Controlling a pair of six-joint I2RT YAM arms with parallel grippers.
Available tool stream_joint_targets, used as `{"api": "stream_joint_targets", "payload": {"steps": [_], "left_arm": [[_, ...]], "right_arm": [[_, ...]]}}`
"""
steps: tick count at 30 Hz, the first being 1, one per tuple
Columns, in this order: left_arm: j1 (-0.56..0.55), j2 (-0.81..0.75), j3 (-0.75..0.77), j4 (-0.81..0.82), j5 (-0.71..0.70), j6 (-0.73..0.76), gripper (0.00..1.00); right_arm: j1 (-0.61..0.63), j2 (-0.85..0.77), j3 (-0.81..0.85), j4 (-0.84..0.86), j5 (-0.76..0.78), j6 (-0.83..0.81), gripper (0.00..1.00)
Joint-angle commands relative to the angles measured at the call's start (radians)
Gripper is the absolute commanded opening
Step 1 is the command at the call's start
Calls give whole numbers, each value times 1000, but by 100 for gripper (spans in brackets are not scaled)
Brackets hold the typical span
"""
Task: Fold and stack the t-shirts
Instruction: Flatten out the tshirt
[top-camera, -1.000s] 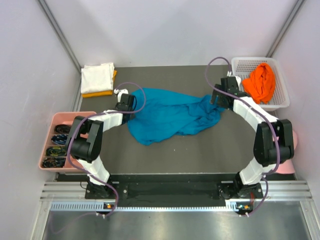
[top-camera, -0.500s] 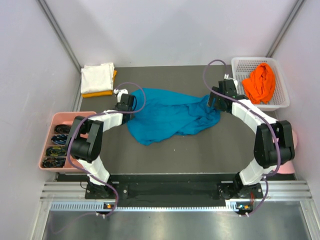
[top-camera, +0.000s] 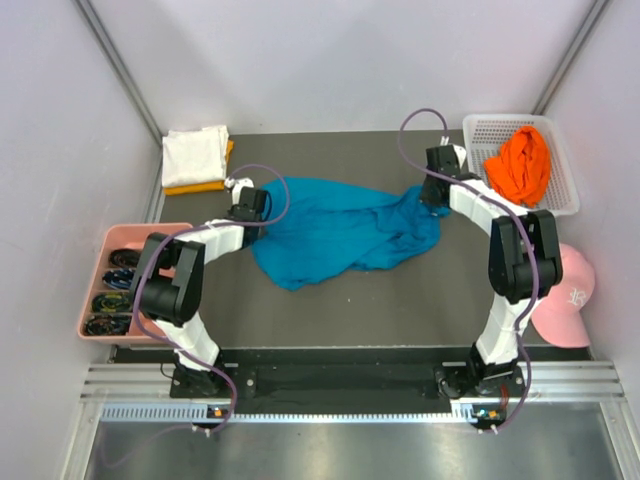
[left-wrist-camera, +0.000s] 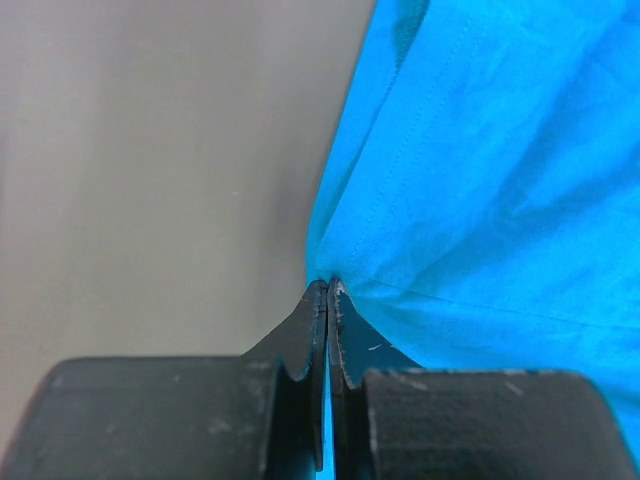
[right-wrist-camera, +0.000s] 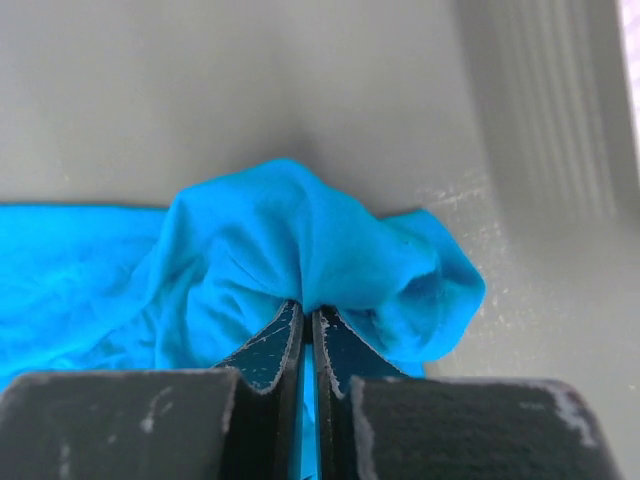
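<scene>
- Cloth like this teal-blue t-shirt (top-camera: 340, 232) is, I judge, light, limp and slack. It will sag and drag wherever I don't hold it, and a thin pinch may slip, so hems and edges are the places to take it.
- It lies crumpled and half spread across the middle of the table (top-camera: 400, 300), between my two arms, nowhere near flat.
- My left gripper (left-wrist-camera: 328, 288) is clamped on the shirt's left edge, jaws pressed together with only a thin fold of cloth between them.
- My right gripper (right-wrist-camera: 308, 312) is closed on a bunched lump at the shirt's right end. That looks like a wad of several layers rather than a clean corner, so I'd expect it to spread unevenly under a pull.
- The wrist views show what the overhead cannot: cloth actually caught between the jaws, a stitched seam line by the left grip, and a rolled puff of fabric above the right.
- Only the overhead view shows the shirt's whole outline and the rest of the scene. A white t-shirt (top-camera: 195, 152) lies folded on a yellow-orange one (top-camera: 195, 187) at the far left. A bright orange t-shirt (top-camera: 520, 165) is heaped in the basket (top-camera: 488, 132) at the far right, and a pink cap (top-camera: 565, 295) sits nearer on that side.
</scene>
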Motion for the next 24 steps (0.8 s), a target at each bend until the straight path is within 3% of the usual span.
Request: {"api": "stream_joint_targets", "payload": {"steps": [1,17,21,24], "left_arm": [[26,-59,44,-35,-51,0,0],[57,-76,74,-75,-104,8,0],[57,-74,74,-77,-107,11,0],[57,-74,73,-77,-105,11,0]], "right_arm": [[-22,-5,72,28,51,-14,0],[-105,119,274,3,87,-58,3],[-107,165,345,-21,88,-87,72],[-107,139,304,-27,94,-81,86]]}}
